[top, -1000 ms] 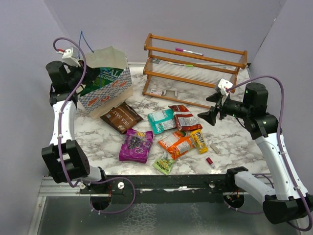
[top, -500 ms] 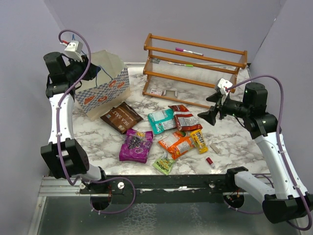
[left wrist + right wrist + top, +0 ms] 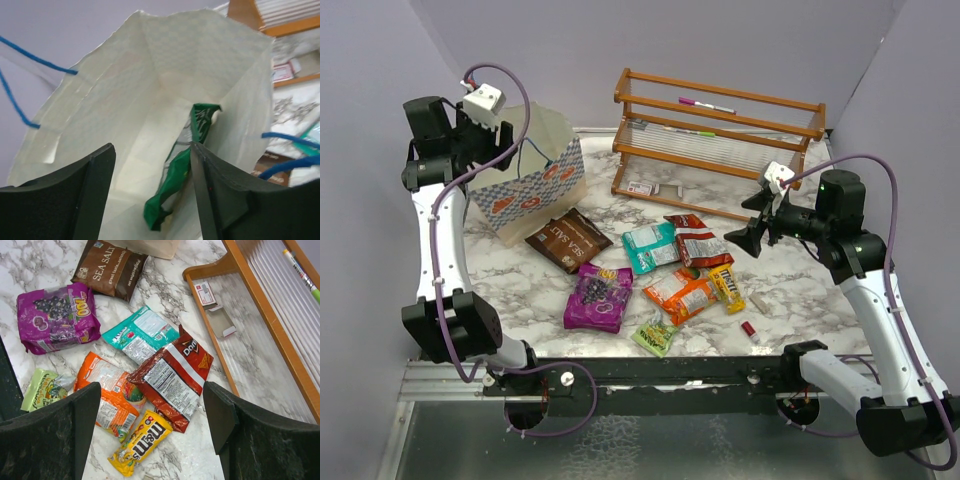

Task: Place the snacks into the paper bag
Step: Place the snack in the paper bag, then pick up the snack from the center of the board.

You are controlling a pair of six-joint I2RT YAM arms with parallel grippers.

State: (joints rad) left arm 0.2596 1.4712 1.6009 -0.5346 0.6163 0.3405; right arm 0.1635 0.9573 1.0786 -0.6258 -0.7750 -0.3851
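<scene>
The checked paper bag (image 3: 535,190) stands at the back left, its cream inside (image 3: 135,100) facing the left wrist camera. A large green packet (image 3: 172,187) lies inside it, beside my right finger. My left gripper (image 3: 505,140) (image 3: 151,150) hovers open over the bag's mouth, gripping nothing. Brown (image 3: 563,238), purple (image 3: 599,296), teal (image 3: 651,247), red (image 3: 700,243), orange (image 3: 680,293), yellow (image 3: 727,287) and light-green (image 3: 656,334) packets lie on the marble. My right gripper (image 3: 745,238) (image 3: 151,395) hangs open above the red (image 3: 172,375) and yellow (image 3: 140,442) packets.
A wooden rack (image 3: 720,140) stands at the back with a pink marker (image 3: 705,104) on top. A tiny red cylinder (image 3: 748,328) and a beige stick (image 3: 761,301) lie right of the packets. Blue cord handles (image 3: 35,62) hang at the bag's rim.
My left gripper has opened. The green packet has dropped inside the bag. The right arm has not moved.
</scene>
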